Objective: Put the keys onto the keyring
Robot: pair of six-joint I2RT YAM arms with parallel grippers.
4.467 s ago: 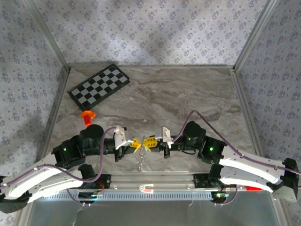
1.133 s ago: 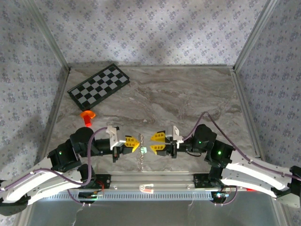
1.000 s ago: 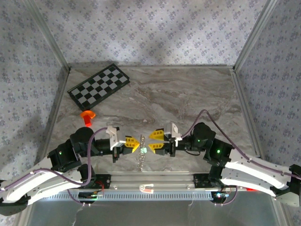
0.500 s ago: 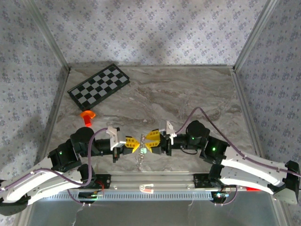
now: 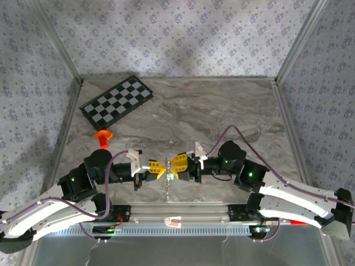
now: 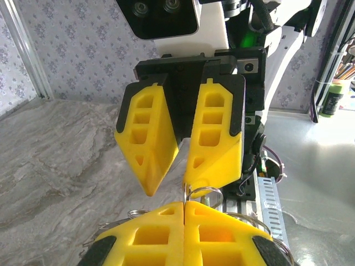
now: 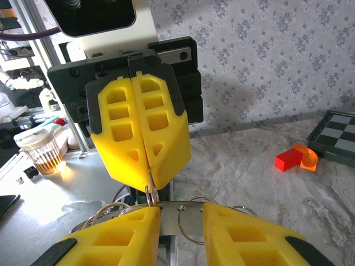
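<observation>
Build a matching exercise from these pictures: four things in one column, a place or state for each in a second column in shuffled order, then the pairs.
Things
1. left tool
2. right tool
3. checkerboard
4. orange piece

Places and states
A. open, fingers apart
B. flat in the far left corner of the table
C. shut on the keyring, pads pressed together
D. by the table's left edge, nearer the arms than the checkerboard

Pairs: 1-C, 2-A, 3-B, 4-D
</observation>
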